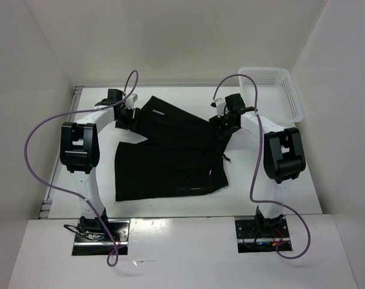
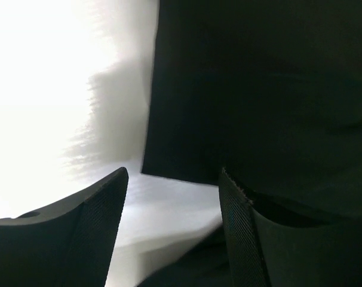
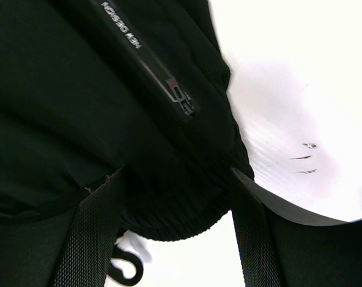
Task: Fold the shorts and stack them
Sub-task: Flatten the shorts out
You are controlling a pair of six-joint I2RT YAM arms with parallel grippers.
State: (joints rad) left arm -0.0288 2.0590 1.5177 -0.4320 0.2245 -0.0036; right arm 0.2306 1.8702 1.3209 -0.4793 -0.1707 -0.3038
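The black shorts (image 1: 164,162) lie spread across the table, one leg reaching toward the back left. My left gripper (image 1: 127,117) is open at that leg's far left edge. In the left wrist view its fingers (image 2: 174,173) frame white table, the hem corner of the shorts (image 2: 258,89) lies just ahead, and the right finger (image 2: 241,239) rests against dark fabric. My right gripper (image 1: 223,125) is open at the far right of the shorts. The ribbed waistband (image 3: 175,209) bulges between its spread fingers (image 3: 178,173), and a drawstring loop (image 3: 126,269) curls below.
A white mesh basket (image 1: 271,71) stands at the back right corner, beside the right arm. White walls close in the table on the left, back and right. A zip pull (image 3: 180,95) and small pale lettering show on the fabric.
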